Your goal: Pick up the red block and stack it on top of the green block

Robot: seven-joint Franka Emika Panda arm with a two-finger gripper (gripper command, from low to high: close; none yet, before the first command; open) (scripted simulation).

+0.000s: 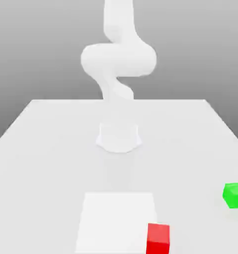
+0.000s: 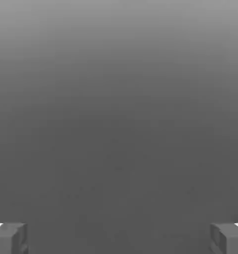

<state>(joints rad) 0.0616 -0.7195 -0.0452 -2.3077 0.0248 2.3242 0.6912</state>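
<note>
Could miss the red block (image 1: 158,241) on the way down, through a poor line-up: facing only smooth grey in the hand view, with neither block there to steer by. Could clip a top edge with one finger and knock the block askew, through coming in off-centre or turned against its sides. Could pinch too high and let it slip on lifting, or go too low and press into the table (image 1: 31,173). Could later topple the stack, through letting go off-centre over the green block (image 1: 235,195), or shove that lower block by arriving without enough height

Seems to call first for turning and lowering the gripper (image 2: 119,239) toward the red block, before any closing. Stands wide open, as far apart as the jaws seem to go, with nothing held between them

As for the red block, find it in the exterior view near the bottom edge, right of centre, at the near right corner of the pale square panel (image 1: 116,218); cannot tell from there whether resting partly on that panel or just beside it. Lies outside the grasp, well apart from the green block, farther toward the exterior view's right. Cannot tell its exact direction or distance from the gripper
</note>
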